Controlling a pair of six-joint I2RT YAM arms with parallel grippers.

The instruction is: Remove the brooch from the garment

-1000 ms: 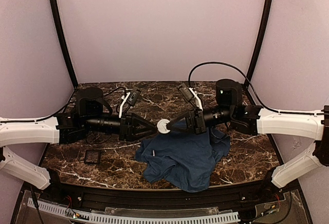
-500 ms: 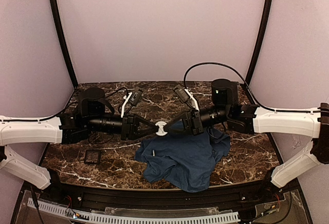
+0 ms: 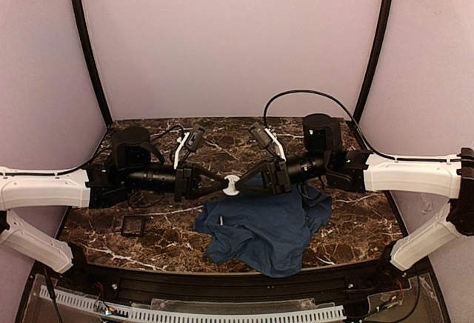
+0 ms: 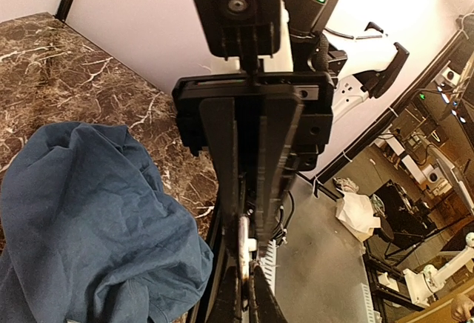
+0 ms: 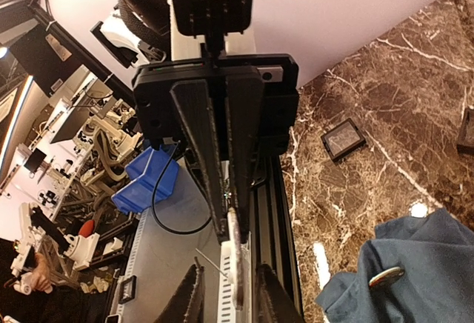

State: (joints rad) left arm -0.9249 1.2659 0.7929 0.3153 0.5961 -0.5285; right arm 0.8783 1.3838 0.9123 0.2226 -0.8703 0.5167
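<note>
Brooch [image 3: 232,184] position: centre of the top view, between the tips of the two opposing hands and apart from the garment.

Table [image 3: 348,219]: dark veined marble across the lower half of that view.

Garment [image 3: 263,227]: crumpled blue cloth lying on the table at lower centre, just below the hands.

Left hand [image 3: 222,184]: reaches in from the left with its fingers slightly parted around the brooch.

Right hand [image 3: 244,183]: reaches in from the right. Its fingers [image 5: 190,301] are closed on the brooch, holding it.

Tray [image 3: 134,225]: small black square at lower left, well apart from the garment.
</note>
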